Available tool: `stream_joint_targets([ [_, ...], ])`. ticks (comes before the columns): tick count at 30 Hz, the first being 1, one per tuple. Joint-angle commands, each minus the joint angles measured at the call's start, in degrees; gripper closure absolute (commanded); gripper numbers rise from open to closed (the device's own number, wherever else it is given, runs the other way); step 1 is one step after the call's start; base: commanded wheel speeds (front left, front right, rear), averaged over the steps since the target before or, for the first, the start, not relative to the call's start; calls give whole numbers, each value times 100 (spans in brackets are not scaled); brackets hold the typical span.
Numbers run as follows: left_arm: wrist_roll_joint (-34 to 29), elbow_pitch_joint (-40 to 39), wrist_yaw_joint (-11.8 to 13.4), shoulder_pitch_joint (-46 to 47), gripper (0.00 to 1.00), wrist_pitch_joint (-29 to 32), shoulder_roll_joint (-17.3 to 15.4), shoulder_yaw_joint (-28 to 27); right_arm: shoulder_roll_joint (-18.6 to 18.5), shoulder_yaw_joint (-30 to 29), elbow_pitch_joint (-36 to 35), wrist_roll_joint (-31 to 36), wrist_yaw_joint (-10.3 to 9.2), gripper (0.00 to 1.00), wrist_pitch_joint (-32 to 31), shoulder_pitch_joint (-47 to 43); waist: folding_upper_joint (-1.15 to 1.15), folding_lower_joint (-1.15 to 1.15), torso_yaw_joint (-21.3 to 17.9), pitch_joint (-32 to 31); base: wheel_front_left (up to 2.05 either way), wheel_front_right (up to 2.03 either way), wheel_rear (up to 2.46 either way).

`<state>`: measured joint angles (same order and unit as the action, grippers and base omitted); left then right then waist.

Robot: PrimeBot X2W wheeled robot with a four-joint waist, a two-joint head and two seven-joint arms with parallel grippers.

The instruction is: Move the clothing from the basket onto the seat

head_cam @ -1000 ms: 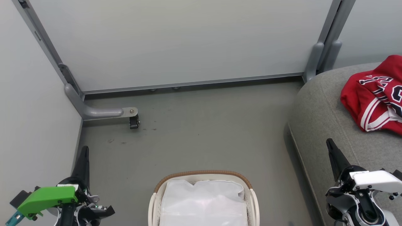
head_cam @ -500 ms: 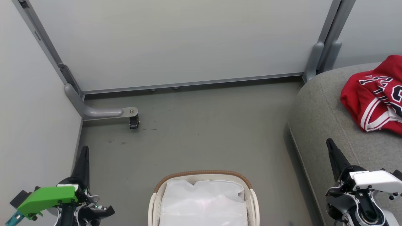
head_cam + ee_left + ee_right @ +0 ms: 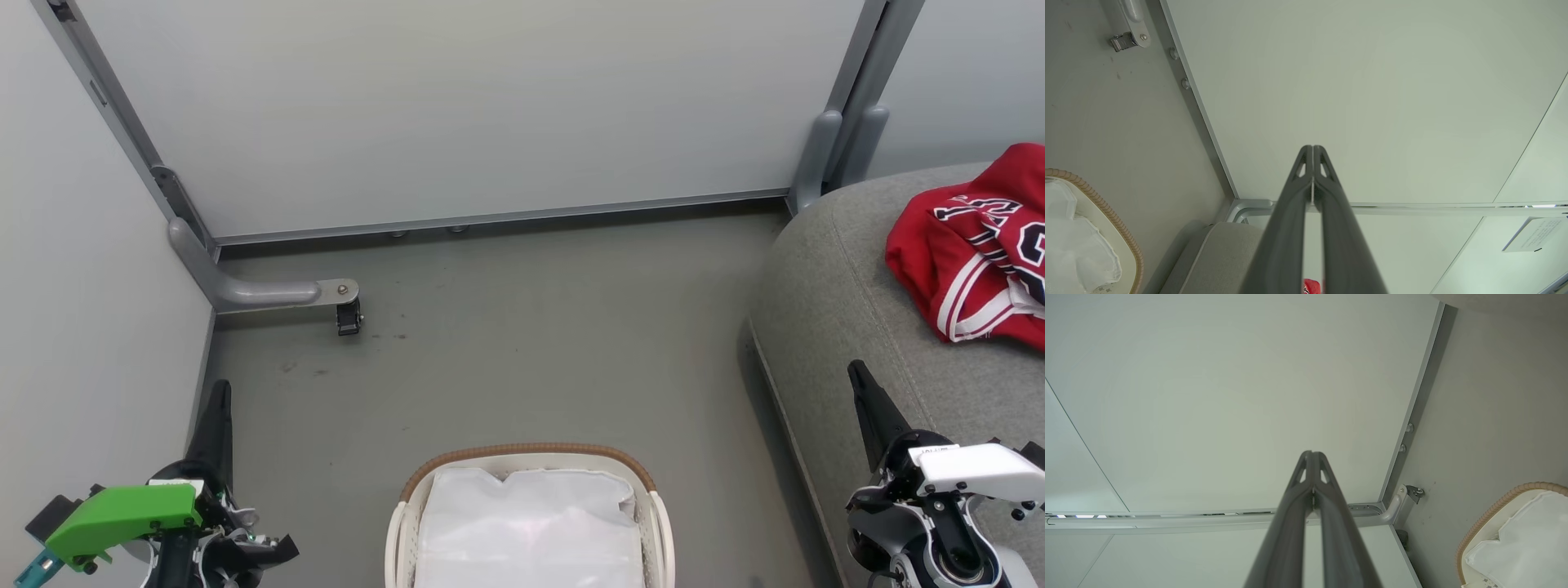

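1. The left fingers (image 3: pixel 216 425) are pressed tip to tip and hold nothing. The right fingers (image 3: pixel 878 408) are pinched together the same way and are also empty.
2. The clothing (image 3: pixel 971 245) lies bunched on the seat (image 3: pixel 824 310), ahead of the right fingers and off to their right, clear of them. The frame edge cuts it off, so its long axis cannot be told.
3. The basket (image 3: pixel 526 451) sits between the two pairs of fingers, behind their tips, showing a white liner (image 3: pixel 531 523) and no red fabric.
4. The transfer has not started. Any tidying would fall to the right arm, which is far nearer.
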<state>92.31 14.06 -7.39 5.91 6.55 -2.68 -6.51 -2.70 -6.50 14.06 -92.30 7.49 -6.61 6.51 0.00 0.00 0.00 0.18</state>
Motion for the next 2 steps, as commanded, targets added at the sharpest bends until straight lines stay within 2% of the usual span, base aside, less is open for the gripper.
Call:
stream_joint_targets([
  [1,18,-7,-18,67,100,17,-38,-11,-34,-12,-21,-22,0,100,-7,-59,0,0,0,0,0,0,0],
  [2,18,-7,-18,67,100,17,-38,-11,-34,-12,-21,-22,0,100,-7,-59,0,0,0,0,0,0,0],
])
